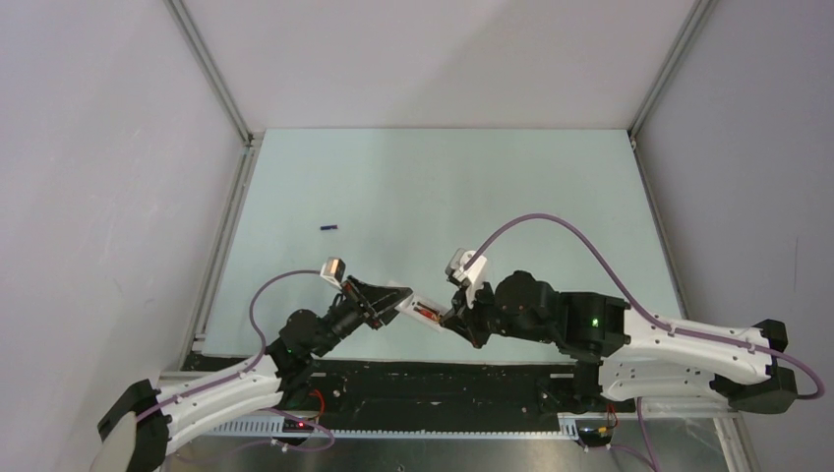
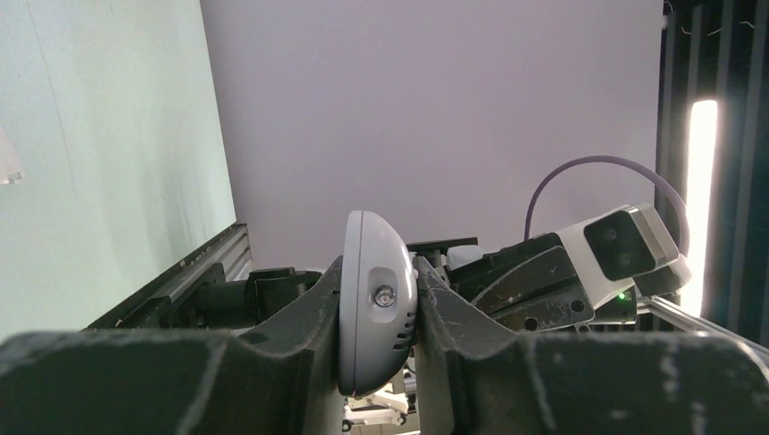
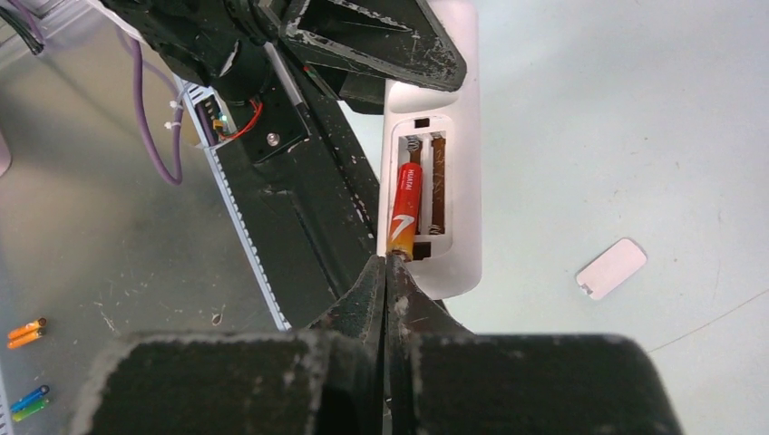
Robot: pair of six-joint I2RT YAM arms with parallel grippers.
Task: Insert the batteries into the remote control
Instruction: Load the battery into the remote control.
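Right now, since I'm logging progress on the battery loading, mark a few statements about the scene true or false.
1. The left jaws clamp the remote control. True.
2. Both batteries are loaded. False: only the red-orange battery lies in the bay; the other slot is bare.
3. The dark blue battery lies on the table, apart from both arms. True.
4. The right jaws stand wide open. False: they are shut, tips at the red-orange battery's end.
5. The bay is covered. False: the white cover plate lies on the table.
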